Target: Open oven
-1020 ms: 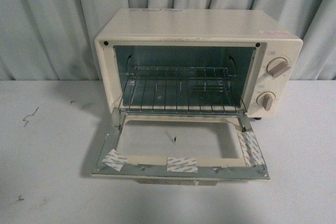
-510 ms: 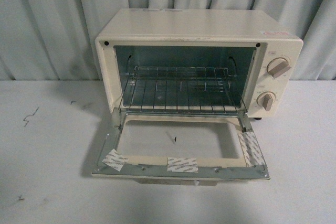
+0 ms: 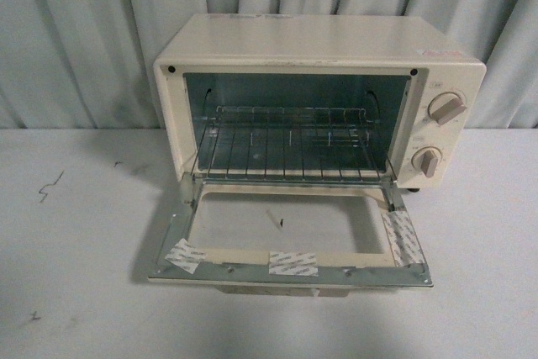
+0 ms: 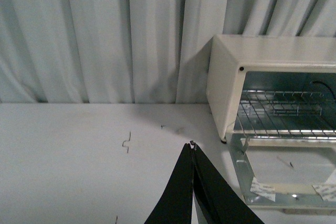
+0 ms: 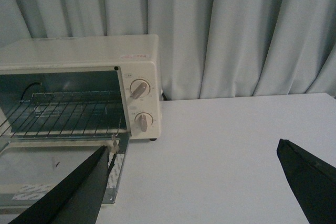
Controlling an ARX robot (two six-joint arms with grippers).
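The cream-white oven (image 3: 319, 44) stands on the white table against the curtain. Its glass-windowed door (image 3: 290, 237) is dropped down flat, with tape patches on its frame. The wire rack (image 3: 286, 145) shows inside, and two beige knobs (image 3: 445, 108) sit on the right panel. Neither arm shows in the front view. My left gripper (image 4: 192, 146) is shut and empty, over the table to the left of the oven (image 4: 273, 56). My right gripper (image 5: 194, 148) is open and empty, over the table to the right of the oven (image 5: 79, 53) and its open door (image 5: 58, 179).
A pale grey curtain (image 3: 84, 31) hangs behind the table. Small dark marks (image 3: 49, 187) lie on the table left of the oven. White table surface (image 5: 226, 145) extends to the right of the oven.
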